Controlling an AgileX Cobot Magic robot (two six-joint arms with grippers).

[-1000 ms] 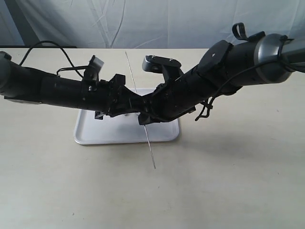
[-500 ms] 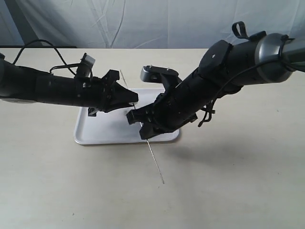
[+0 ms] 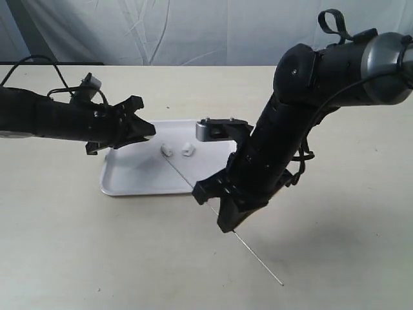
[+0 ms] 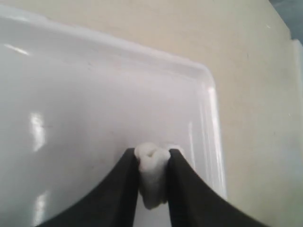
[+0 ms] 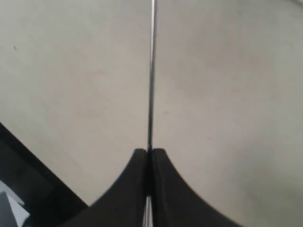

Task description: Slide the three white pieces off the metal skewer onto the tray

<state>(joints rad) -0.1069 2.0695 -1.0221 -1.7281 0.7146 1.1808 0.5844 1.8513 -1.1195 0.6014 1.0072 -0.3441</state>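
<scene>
The left gripper (image 4: pixel 152 160) pinched a white piece (image 4: pixel 151 182) over the tray (image 4: pixel 94 85), hidden in the exterior view; two more pieces (image 3: pixel 166 149) lay on it. The right gripper (image 5: pixel 149 153) clamped the metal skewer (image 5: pixel 151 71), partly hidden by its arm.

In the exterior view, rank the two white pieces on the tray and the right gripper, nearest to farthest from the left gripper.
1. Left-hand white piece, mid-tray.
2. Right-hand white piece, just beside it.
3. Right gripper, beyond the tray's front edge, gripping the skewer.
</scene>
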